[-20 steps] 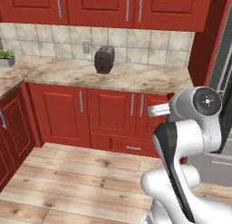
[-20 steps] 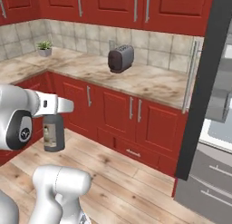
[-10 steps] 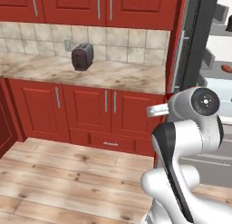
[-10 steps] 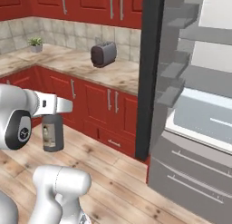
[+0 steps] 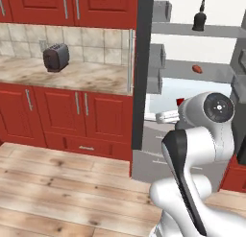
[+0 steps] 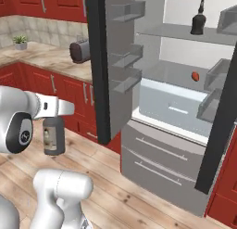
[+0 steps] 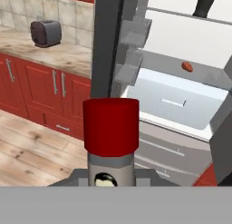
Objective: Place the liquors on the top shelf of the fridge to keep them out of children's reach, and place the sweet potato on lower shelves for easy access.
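The end effector [image 6: 54, 122] is closed on the grey glass bottle [image 6: 54, 135], which hangs upright, well left of the open fridge [image 6: 152, 144] and low. Its red cap [image 7: 111, 126] faces up. The glass is probably stiff, slick and breakable, so a grip near the neck seems sound. Inside the fridge, the black bottle [image 6: 199, 20] stands on the top shelf [image 6: 176, 32]; the sweet potato [image 6: 195, 76] lies on the shelf below.
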Tool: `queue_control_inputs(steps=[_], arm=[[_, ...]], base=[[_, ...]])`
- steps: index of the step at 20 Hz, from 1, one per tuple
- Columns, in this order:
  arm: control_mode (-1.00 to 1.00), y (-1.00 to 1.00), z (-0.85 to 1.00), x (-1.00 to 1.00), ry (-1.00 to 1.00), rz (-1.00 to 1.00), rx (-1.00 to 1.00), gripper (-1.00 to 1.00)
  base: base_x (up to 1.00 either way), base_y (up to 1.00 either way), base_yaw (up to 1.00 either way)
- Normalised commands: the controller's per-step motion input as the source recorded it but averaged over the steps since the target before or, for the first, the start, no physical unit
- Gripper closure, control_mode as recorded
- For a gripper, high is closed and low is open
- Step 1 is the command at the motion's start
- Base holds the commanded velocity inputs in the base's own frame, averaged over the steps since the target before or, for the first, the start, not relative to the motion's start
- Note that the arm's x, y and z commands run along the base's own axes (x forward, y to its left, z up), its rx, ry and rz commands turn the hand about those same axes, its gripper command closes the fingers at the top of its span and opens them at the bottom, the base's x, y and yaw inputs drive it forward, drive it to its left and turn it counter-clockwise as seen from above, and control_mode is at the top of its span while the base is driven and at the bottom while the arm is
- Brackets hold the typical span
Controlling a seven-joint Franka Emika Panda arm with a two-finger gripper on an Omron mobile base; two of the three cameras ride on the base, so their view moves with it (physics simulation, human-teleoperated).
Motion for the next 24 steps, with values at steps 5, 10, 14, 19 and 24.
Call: queue_control_inputs(steps=[5, 10, 14, 19, 24], arm=[[1.0, 0.0, 0.0, 0.0, 0.0, 0.0, 0.0, 1.0], [1.0, 0.0, 0.0, 0.0, 0.0, 0.0, 0.0, 1.0], [1.0, 0.0, 0.0, 0.0, 0.0, 0.0, 0.0, 1.0], [1.0, 0.0, 0.0, 0.0, 0.0, 0.0, 0.0, 1.0], [1.0, 0.0, 0.0, 0.0, 0.0, 0.0, 0.0, 1.0]], base=[[-0.01, -0.75, -0.16], [0.0, -0.36, -0.26], [0.01, -0.09, -0.28], [0.09, 0.0, -0.26], [0.27, 0.0, -0.25]])
